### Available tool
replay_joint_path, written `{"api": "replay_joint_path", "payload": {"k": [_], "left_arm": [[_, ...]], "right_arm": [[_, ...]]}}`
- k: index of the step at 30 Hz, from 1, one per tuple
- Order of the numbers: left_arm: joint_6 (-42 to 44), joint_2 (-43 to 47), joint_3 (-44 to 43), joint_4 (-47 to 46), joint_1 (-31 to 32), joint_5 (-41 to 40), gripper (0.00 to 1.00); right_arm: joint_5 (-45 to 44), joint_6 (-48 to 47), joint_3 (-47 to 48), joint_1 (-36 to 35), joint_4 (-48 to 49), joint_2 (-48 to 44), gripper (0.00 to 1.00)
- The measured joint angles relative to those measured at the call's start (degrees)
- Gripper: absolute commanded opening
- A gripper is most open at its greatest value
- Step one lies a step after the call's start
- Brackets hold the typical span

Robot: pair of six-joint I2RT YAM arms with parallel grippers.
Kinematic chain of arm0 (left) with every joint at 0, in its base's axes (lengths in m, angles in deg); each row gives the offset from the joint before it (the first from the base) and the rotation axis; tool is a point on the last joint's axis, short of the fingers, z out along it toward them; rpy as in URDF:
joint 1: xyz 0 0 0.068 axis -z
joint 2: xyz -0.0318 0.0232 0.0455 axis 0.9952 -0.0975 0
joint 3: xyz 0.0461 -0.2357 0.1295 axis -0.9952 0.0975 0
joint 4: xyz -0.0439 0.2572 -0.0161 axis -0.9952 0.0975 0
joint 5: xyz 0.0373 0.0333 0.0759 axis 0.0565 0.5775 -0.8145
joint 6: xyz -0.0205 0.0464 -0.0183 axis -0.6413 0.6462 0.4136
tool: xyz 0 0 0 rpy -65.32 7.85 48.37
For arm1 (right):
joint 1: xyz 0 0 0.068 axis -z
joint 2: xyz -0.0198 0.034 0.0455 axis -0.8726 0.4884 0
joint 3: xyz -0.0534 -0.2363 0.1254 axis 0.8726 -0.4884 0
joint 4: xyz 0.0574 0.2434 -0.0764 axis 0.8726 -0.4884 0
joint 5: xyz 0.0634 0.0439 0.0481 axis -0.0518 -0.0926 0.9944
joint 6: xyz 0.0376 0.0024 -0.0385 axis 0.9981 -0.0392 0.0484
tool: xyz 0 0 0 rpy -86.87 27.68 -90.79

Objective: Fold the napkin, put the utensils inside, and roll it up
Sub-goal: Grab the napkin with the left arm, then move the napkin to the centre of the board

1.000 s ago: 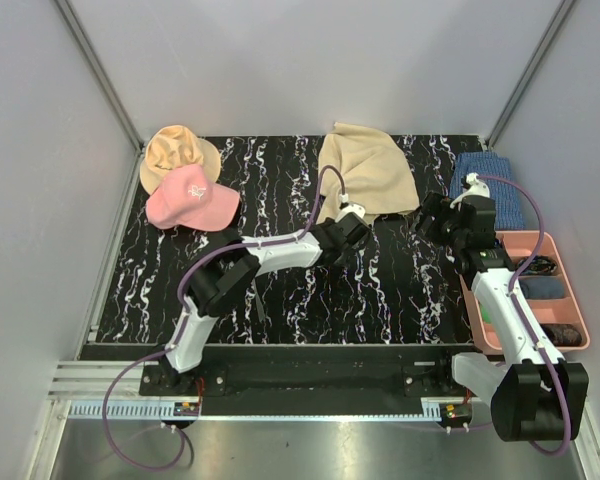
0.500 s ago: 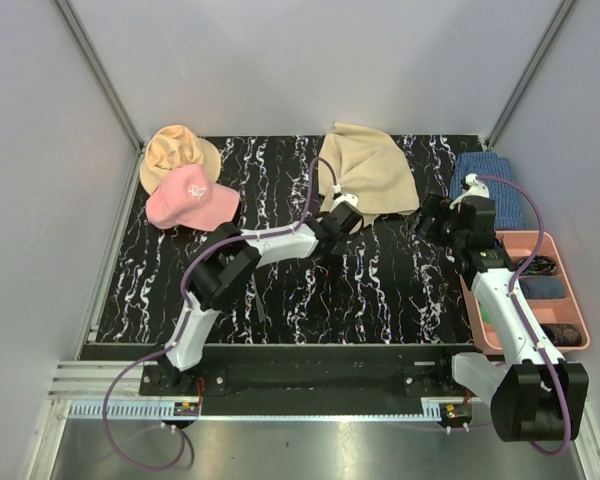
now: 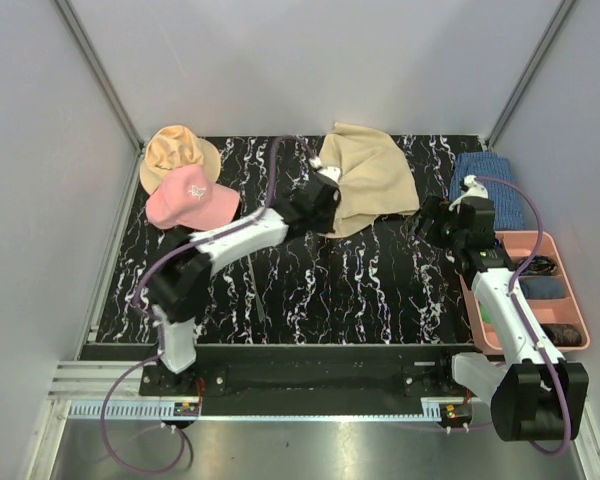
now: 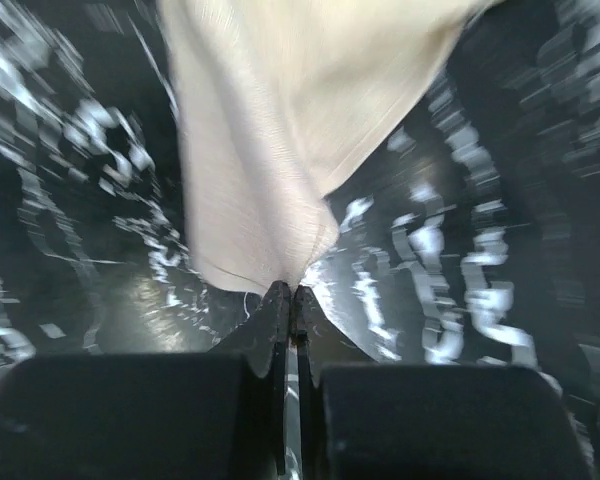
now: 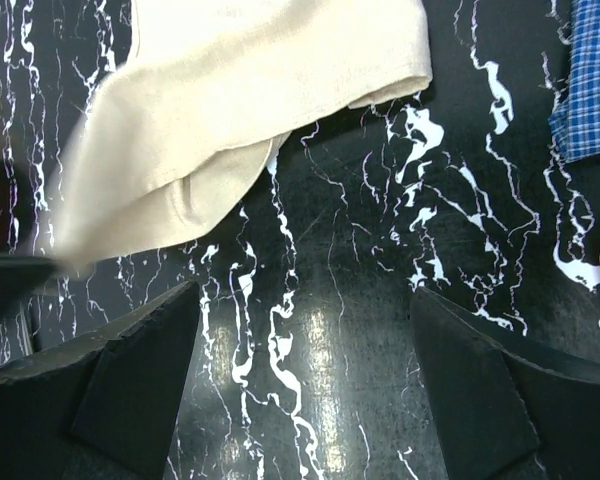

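The beige napkin (image 3: 375, 175) lies crumpled at the back middle of the black marble mat. My left gripper (image 3: 330, 200) is at its near left edge. In the left wrist view the cloth (image 4: 280, 130) hangs taut from the gripper (image 4: 290, 292), which is shut on one pinched corner. My right gripper (image 3: 435, 215) hovers just right of the napkin, open and holding nothing. In the right wrist view the gripper (image 5: 305, 330) is over bare mat, with the napkin (image 5: 250, 110) ahead to its left. I cannot make out the utensils.
A pink cap (image 3: 192, 200) overlaps a tan hat (image 3: 175, 150) at the back left. A blue checked cloth (image 3: 488, 185) lies at the back right, also in the right wrist view (image 5: 595, 80). A pink tray (image 3: 540, 236) holding dark items sits along the right edge.
My left gripper has shut on the napkin's corner and moved up and slightly back, pulling that edge with it. The right arm has stayed put.
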Motion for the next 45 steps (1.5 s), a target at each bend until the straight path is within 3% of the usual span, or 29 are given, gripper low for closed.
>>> {"api": "replay_joint_path", "payload": {"k": [5,11,17,28,35,45], "left_arm": [[0.39,16.68,-0.24,-0.96,-5.05,3.67,0.0],[-0.02,27.15,-0.35,-1.57,-11.54,8.55,0.0],[-0.07,27.85,0.2,1.86,-12.7,13.11,0.0],[-0.02,28.0,0.44,5.9,-15.41,16.02,0.0],[1.01,28.74,0.48,8.52,-17.07,16.94,0.0],[3.96,31.01,3.04,8.7,-18.56,17.38,0.0]], "right_arm": [[1.79,0.24,0.13,0.0,-0.24,1.38,0.93],[4.63,1.66,0.13,0.0,-0.17,3.54,0.92],[6.62,2.64,0.13,-2.45,1.11,8.41,0.92],[6.08,3.06,0.39,-19.28,3.8,18.58,0.91],[5.25,4.57,1.25,-20.15,6.82,26.8,0.89],[4.31,5.2,8.66,-20.15,9.44,36.46,0.74]]}}
